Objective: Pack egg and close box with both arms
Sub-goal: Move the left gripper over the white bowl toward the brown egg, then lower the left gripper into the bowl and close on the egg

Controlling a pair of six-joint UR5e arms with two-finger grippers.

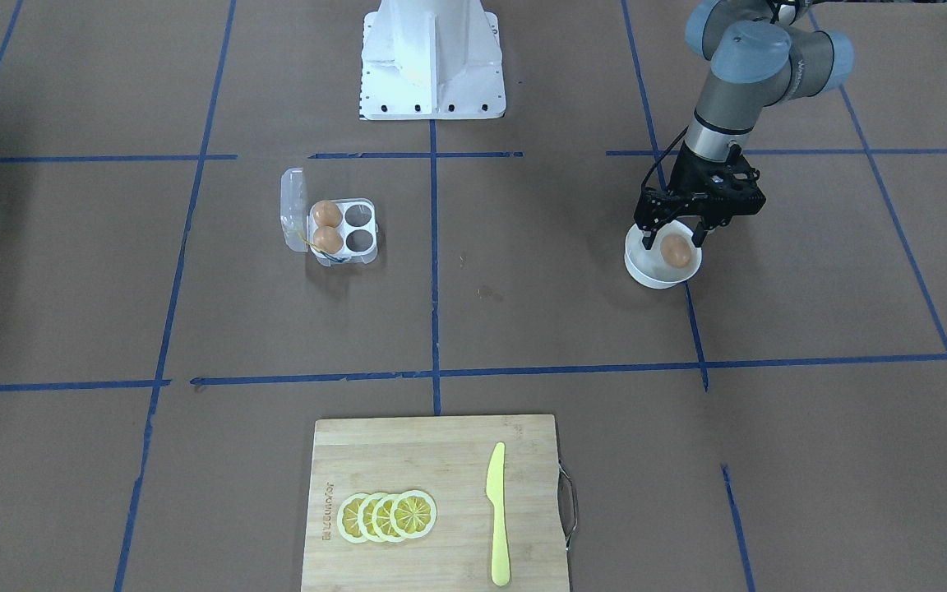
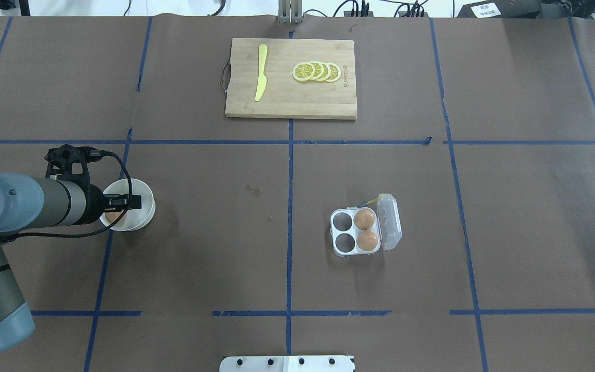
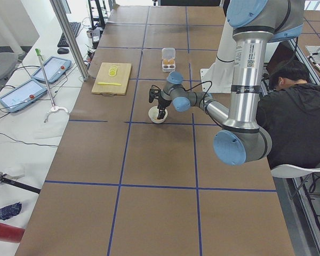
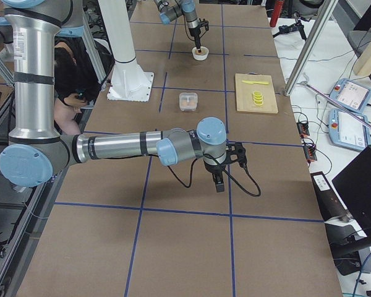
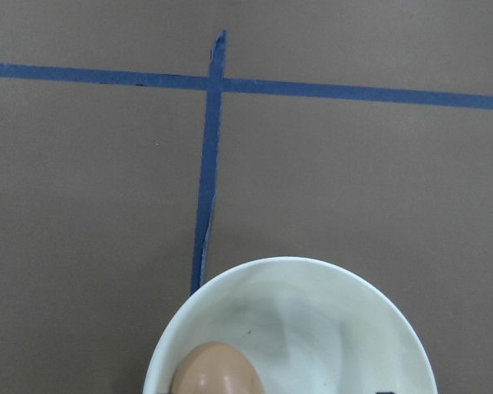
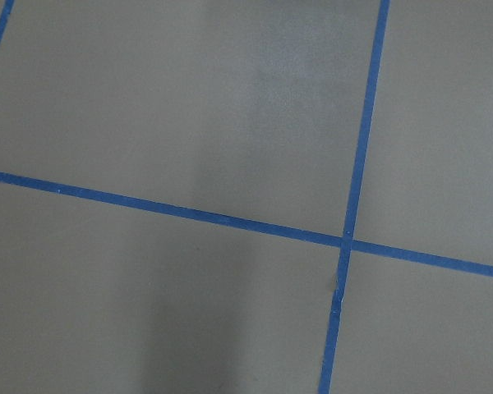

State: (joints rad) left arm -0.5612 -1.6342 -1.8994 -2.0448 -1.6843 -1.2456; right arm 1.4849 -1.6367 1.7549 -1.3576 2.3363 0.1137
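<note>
The egg [image 1: 676, 251] is orange-brown and lies in a round white bowl [image 1: 646, 271]. It also shows in the left wrist view [image 5: 218, 371]. My left gripper [image 1: 672, 244] is open and reaches down into the bowl, one finger on each side of the egg. The clear box [image 1: 358, 232] stands open with its lid [image 1: 293, 205] swung aside; two brown eggs fill two cells and two cells are bare. From overhead the box [image 2: 343, 232] lies right of centre and the left gripper [image 2: 119, 204] far left. My right gripper [image 4: 217, 184] shows only in the exterior right view; I cannot tell its state.
A wooden cutting board [image 1: 408, 460] with lemon slices [image 1: 387, 515] and a yellow knife [image 1: 498, 514] lies on the operators' side. The white pedestal [image 1: 432, 57] stands at the robot's side. A seated person [image 3: 293, 117] is beside the table.
</note>
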